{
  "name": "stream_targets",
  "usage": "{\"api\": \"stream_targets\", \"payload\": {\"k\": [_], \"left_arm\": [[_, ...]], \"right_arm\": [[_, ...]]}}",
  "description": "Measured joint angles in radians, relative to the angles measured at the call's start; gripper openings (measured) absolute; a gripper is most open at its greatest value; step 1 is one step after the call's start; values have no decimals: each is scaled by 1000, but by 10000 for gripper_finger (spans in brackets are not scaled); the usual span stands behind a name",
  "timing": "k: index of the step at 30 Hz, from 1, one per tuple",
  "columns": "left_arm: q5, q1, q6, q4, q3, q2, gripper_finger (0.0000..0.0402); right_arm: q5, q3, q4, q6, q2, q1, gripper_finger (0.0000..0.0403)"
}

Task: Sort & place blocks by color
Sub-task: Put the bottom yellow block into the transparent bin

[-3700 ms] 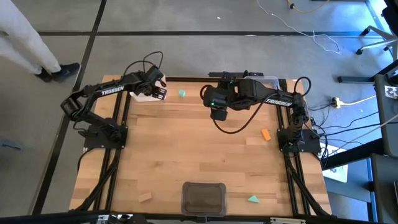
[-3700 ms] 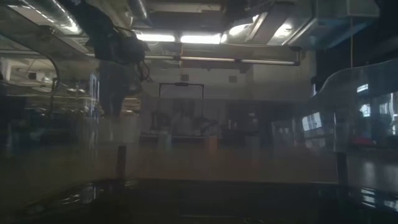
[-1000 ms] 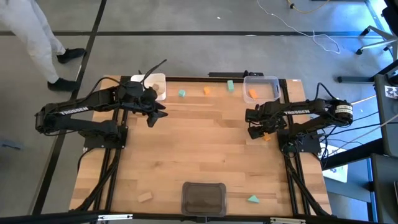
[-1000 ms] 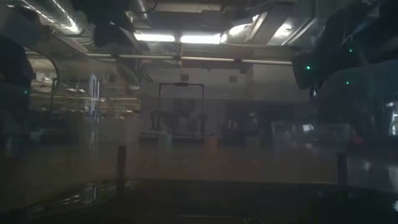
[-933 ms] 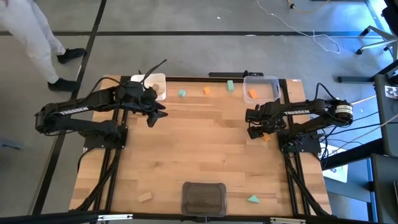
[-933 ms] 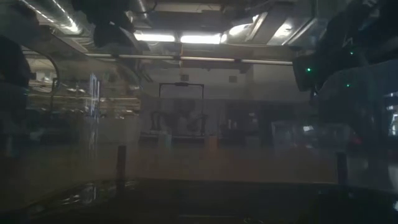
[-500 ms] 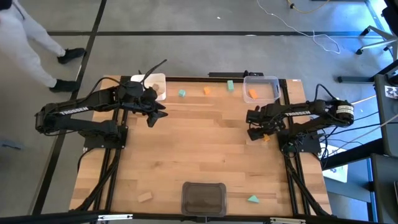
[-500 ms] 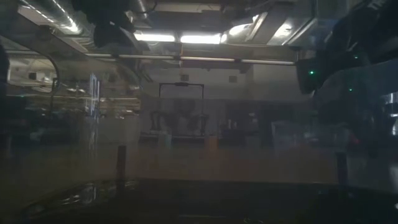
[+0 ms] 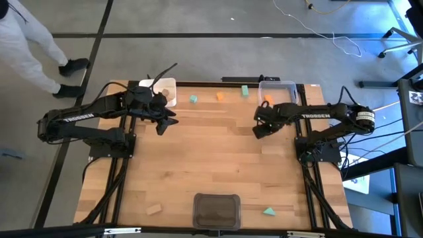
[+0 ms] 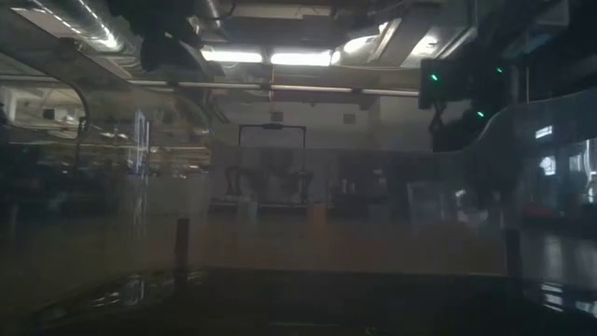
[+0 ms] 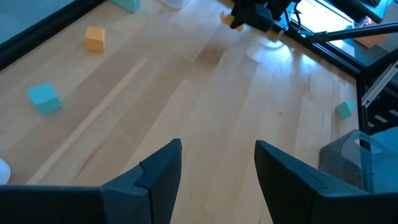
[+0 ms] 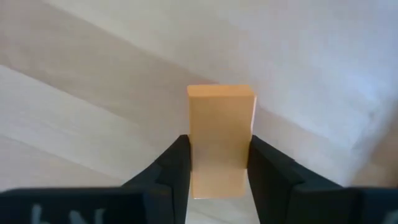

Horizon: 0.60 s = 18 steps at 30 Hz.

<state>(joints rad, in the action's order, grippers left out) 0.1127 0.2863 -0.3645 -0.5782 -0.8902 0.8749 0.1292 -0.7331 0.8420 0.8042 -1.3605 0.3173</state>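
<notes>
R gripper (image 12: 217, 165) clamps orange block (image 12: 221, 140), probably just off the table (image 9: 211, 158); L gripper (image 11: 217, 163) wide, idle.

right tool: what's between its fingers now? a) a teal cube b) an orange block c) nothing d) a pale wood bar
b: in the right wrist view, the right tool has its two dark fingers closed against the sides of an orange block, above the wooden table.
</notes>
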Motion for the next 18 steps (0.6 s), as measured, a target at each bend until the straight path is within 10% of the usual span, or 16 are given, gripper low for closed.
{"api": "stream_targets", "payload": {"k": [18], "left_arm": [[0,0,0,0,0,0,192]], "right_arm": [[101,-307,99,-293,2,402,123]]}}
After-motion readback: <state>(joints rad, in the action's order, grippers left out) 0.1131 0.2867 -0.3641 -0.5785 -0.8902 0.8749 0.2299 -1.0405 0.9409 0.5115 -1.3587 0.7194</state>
